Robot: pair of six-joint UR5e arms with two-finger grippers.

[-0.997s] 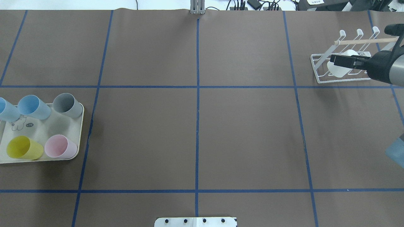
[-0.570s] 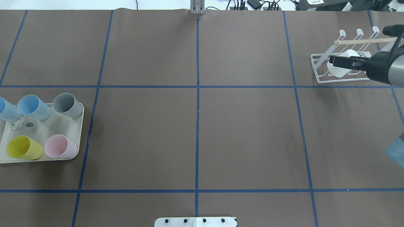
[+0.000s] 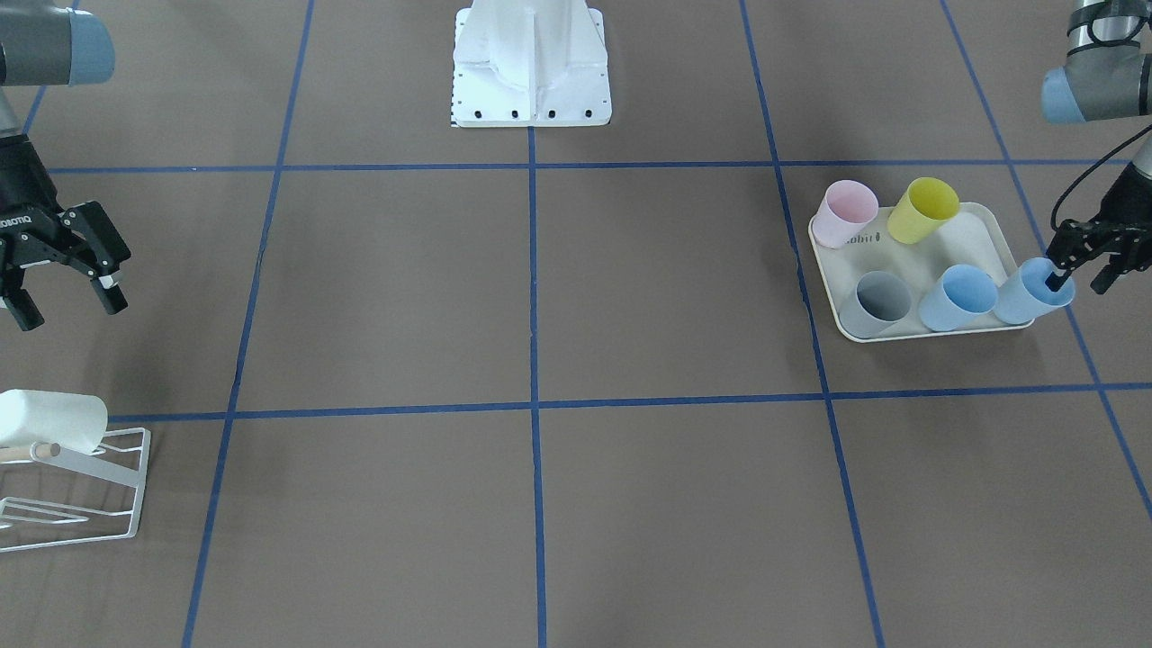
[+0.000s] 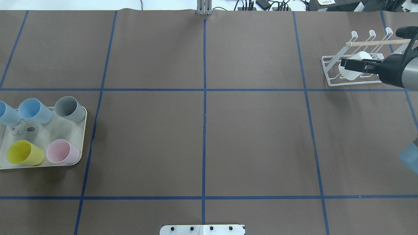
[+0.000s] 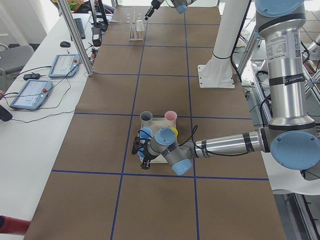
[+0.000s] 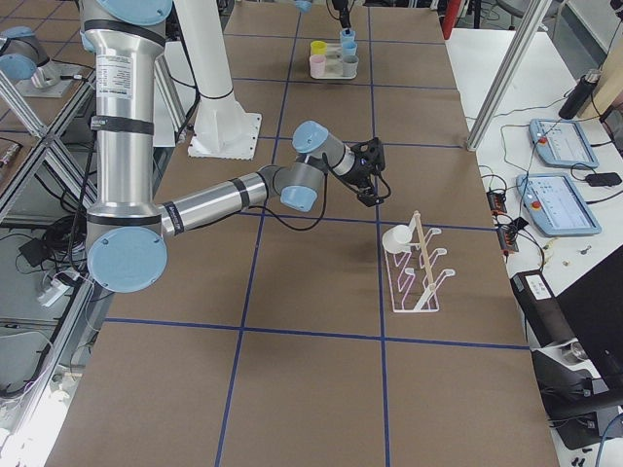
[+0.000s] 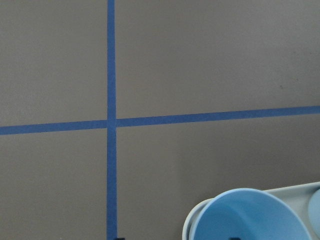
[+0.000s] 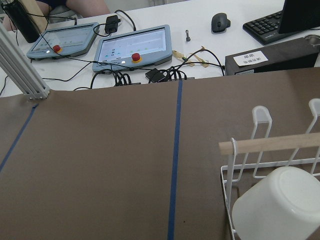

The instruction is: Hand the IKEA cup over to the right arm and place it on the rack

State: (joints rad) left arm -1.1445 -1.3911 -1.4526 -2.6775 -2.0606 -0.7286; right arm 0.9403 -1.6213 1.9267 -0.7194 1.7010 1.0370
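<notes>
– Take the table as a clock, twelve at the edge far from the robot. Where's the white cup [image 3: 49, 421]?
– Two o'clock, on the rack [image 6: 419, 268]. It hangs tilted over a prong, bottom end raised, just under the wooden dowel [image 4: 375, 42].
– And the right gripper [image 3: 70, 308]?
– Off the cup, on the rack's six o'clock side, up in the air. Jaws spread wide, nothing between them.
– Over at nine o'clock?
– The tray [image 3: 985, 225] with five cups. The left gripper [image 3: 1077, 286] is at the blue cup [image 3: 1021, 295] in the tray's ten o'clock corner. Jaws apart, one finger dipped at the cup's mouth, the other outside.
– The rest?
– Another blue one [image 3: 958, 297], grey [image 3: 880, 301], pink [image 3: 844, 211], yellow [image 3: 922, 209], all mouth up.
</notes>
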